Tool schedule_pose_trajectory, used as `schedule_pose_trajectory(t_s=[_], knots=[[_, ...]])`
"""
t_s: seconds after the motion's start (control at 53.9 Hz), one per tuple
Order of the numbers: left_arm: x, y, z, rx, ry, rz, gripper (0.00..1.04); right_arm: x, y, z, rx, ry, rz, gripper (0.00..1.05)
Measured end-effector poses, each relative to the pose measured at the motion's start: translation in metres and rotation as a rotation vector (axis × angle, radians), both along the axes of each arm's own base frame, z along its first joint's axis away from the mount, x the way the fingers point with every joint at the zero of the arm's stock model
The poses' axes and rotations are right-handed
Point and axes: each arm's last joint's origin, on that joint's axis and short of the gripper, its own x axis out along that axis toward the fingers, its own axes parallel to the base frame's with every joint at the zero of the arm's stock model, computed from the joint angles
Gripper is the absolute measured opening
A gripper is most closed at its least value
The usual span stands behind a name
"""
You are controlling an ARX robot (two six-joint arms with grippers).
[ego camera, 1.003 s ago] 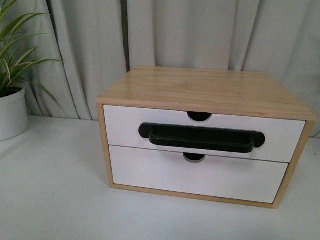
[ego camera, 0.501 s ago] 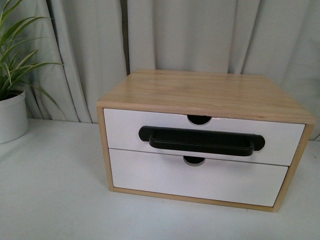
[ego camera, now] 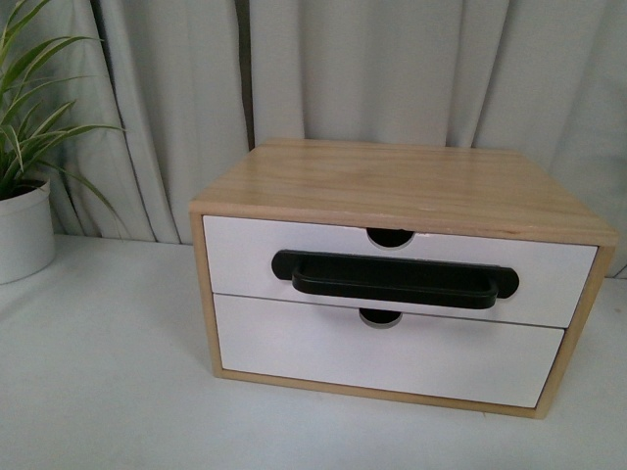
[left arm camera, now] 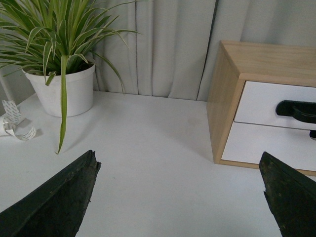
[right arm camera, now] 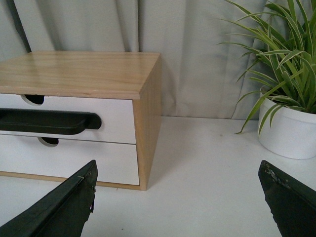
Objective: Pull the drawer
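A light wood cabinet [ego camera: 402, 181] stands on the white table. Its upper drawer [ego camera: 245, 255] has a white front, a long black bar handle [ego camera: 392, 279] and a half-round notch [ego camera: 390, 236] in its top edge; it sits flush, closed. The same drawer [left arm camera: 259, 103] shows in the left wrist view and again, as the drawer [right arm camera: 116, 118], in the right wrist view. Neither arm appears in the front view. My left gripper [left arm camera: 180, 170] is open over bare table, left of the cabinet. My right gripper [right arm camera: 177, 177] is open over bare table, off the cabinet's right front corner.
Below is a plain white drawer front [ego camera: 392, 348] without a handle. A potted spider plant [ego camera: 22, 220] stands at the far left, seen also as the plant [left arm camera: 64, 86]; another plant [right arm camera: 291, 128] stands to the cabinet's right. Grey curtains [ego camera: 392, 69] hang behind. Tape scraps [left arm camera: 12, 123] lie near the left pot.
The whole front view has slid slightly downward in the picture; the cabinet and plant sit a little lower. The drawer stays closed.
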Motion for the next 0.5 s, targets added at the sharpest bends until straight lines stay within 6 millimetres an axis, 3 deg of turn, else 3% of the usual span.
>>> schedule_pose_trajectory(t_s=[0.056, 0.204, 0.371, 0.501], knots=[[0.000, 0.000, 0.000, 0.000, 0.000, 0.000, 0.99, 0.000, 0.001, -0.001, -0.023, 0.077, 0.039, 0.96], [0.001, -0.006, 0.009, 0.053, -0.074, 0.267, 0.99, 0.007, 0.006, -0.003, -0.081, 0.276, 0.134, 0.96], [0.015, -0.013, 0.009, 0.175, -0.027, 0.131, 0.99, 0.024, 0.010, 0.019, -0.166, 0.299, 0.262, 0.96], [0.034, -0.015, 0.026, 0.299, -0.041, -0.014, 0.99, 0.040, 0.013, 0.031, -0.249, 0.352, 0.376, 0.96]])
